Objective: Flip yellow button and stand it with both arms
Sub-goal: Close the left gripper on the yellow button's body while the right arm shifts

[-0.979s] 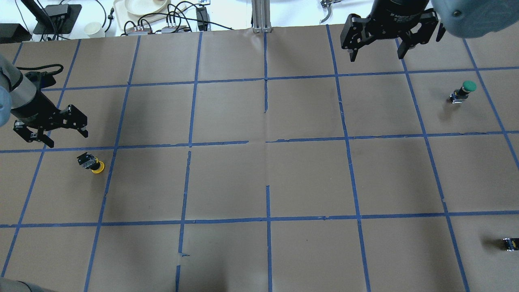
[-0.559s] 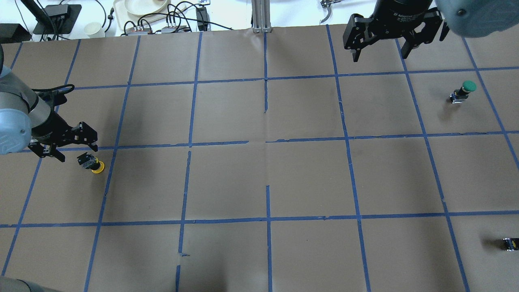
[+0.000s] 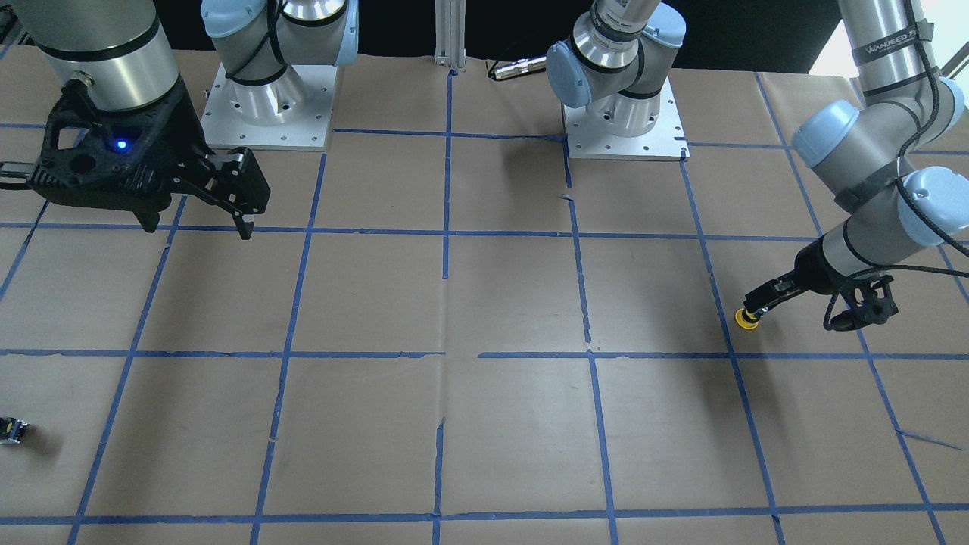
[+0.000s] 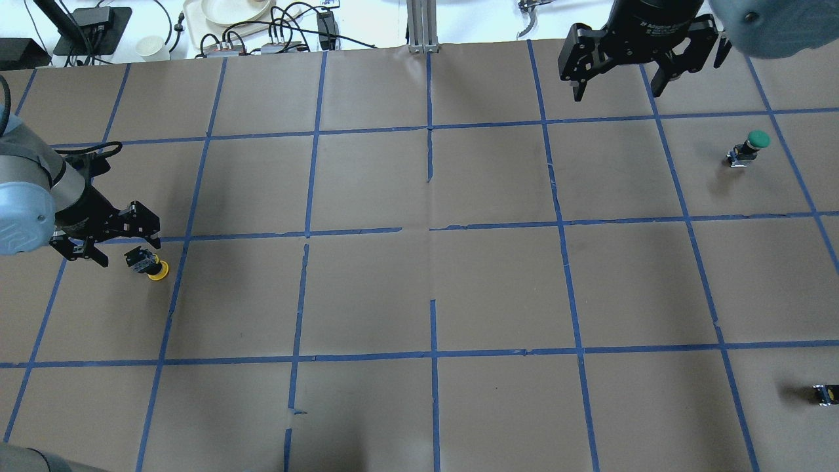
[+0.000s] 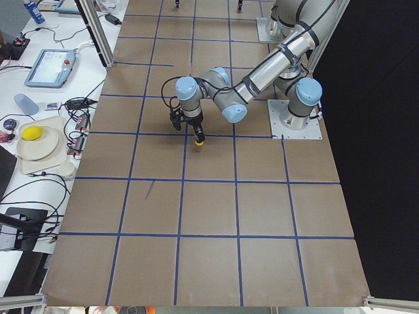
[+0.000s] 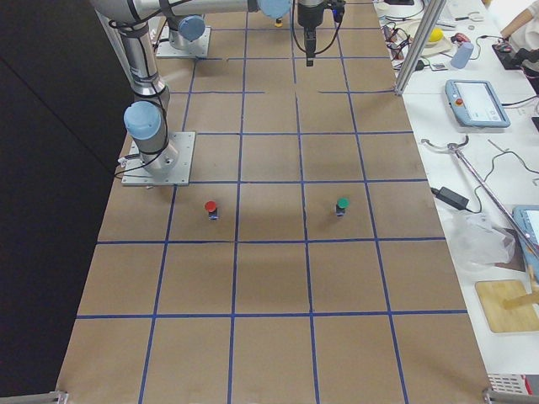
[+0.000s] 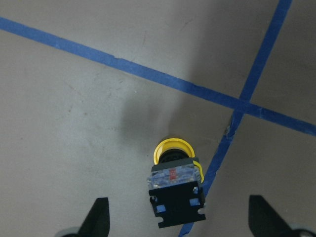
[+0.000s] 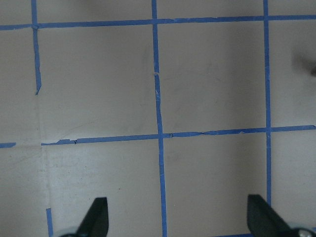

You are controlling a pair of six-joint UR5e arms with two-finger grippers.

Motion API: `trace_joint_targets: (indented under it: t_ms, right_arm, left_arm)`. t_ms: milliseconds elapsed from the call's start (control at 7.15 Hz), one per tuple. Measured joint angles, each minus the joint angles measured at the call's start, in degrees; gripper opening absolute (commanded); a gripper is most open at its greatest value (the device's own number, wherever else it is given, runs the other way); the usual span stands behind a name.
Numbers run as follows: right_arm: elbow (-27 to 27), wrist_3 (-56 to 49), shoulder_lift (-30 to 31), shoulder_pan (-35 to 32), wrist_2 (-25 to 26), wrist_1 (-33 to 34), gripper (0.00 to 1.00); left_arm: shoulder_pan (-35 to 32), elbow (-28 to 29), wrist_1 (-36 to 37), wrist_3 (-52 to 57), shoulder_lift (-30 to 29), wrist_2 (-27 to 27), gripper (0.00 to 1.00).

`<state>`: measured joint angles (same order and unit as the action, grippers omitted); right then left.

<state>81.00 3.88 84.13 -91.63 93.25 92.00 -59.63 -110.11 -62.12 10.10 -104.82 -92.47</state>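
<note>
My left claw [image 4: 128, 253] hangs low with its fingers spread wide. The block end of the yellow button [image 7: 175, 185] reaches into the gap, and bare paper shows between it and each fingertip. My own wrist closes off the side behind the button. Its cap end faces flat table [image 4: 426, 288], and taped paper stretches from there across to my right claw [image 4: 616, 92], which is raised high, fingers likewise spread. A green button [image 4: 749, 148] stands on the right side. A red button [image 6: 210, 208] stands near my right base. Both are well apart from my left claw.
</note>
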Motion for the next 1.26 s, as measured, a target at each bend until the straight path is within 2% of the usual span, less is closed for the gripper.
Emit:
trace_joint_targets:
  t_ms: [280, 420, 559, 839, 979, 1119, 1259]
  right_arm:
    - [0.48, -0.06, 0.36, 0.87, 0.09, 0.1, 1.0]
    - [0.41, 0.02, 0.27, 1.43, 0.07, -0.9, 1.0]
    - [0.54, 0.32, 0.89, 1.32, -0.44, -4.61, 1.0]
    - [-0.5, 0.47, 5.32, 0.74, -1.68, -10.8, 1.0]
    - [-0.72, 0.49, 7.62, 0.48, -2.21, -12.5, 1.0]
    - [-0.65, 0.49, 9.18, 0.35, -2.56, -14.2, 1.0]
    - [-0.61, 0.47, 9.43, 0.36, -2.69, -14.81, 1.0]
  left_arm:
    - [0.02, -0.06, 0.06, -0.11, 0.07, 0.4, 0.78]
    - [0.01, -0.11, 0.05, -0.17, -0.1, 0.89, 0.78]
    - [0.02, 0.06, 0.12, -0.22, -0.59, 1.26, 0.78]
    - [0.04, 0.92, 0.6, -0.26, -1.84, 1.35, 0.78]
    - [0.04, 1.13, 0.76, -0.26, -2.12, 1.32, 0.7]
    - [0.04, 1.21, 0.83, -0.26, -2.2, 1.28, 0.38]
    - [0.04, 1.21, 0.83, -0.26, -2.2, 1.23, 0.16]
